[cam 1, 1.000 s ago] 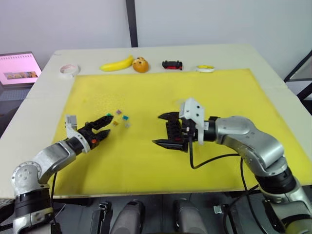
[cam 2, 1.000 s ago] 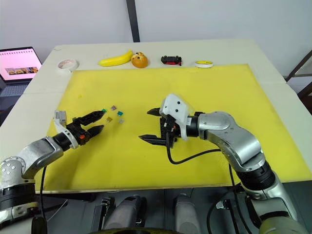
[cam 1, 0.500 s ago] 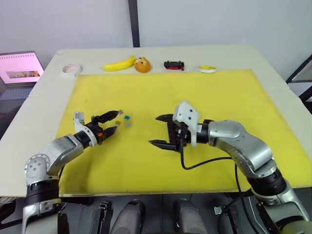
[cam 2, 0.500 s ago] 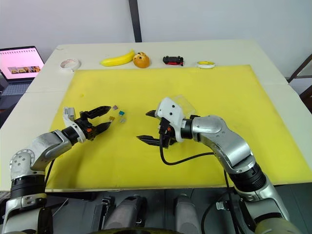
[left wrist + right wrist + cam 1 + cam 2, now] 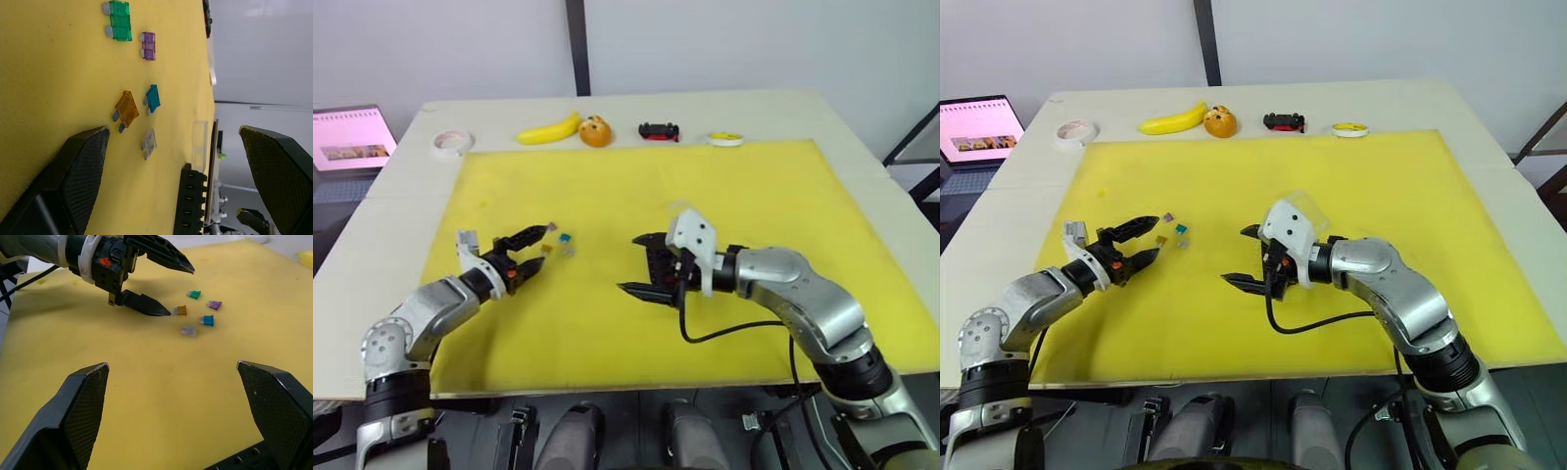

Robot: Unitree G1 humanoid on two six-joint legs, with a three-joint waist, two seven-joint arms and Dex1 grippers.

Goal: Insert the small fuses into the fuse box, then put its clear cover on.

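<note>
Several small fuses lie loose on the yellow mat [image 5: 724,196]: green [image 5: 119,19], purple [image 5: 148,45], teal [image 5: 153,98], orange [image 5: 127,108] and grey [image 5: 149,142]. My left gripper [image 5: 538,248] is open just left of them, with its lower fingertip close to the orange fuse [image 5: 181,310]. The black fuse box [image 5: 193,205] lies on the mat under my open right gripper [image 5: 630,262]. Only its slotted edge shows in the right wrist view. The clear cover [image 5: 199,147] lies on the mat beside the fuse box, on its far side.
Along the table's far edge sit a white tape roll [image 5: 452,141], a banana [image 5: 548,128], an orange fruit [image 5: 595,130], a small black-and-red toy car [image 5: 658,130] and a yellow ring [image 5: 725,138]. A laptop [image 5: 352,137] stands off the left side.
My left gripper has edged forward toward the fuses and stays open. The right gripper holds about the same place over the fuse box. The head view has shifted slightly.
</note>
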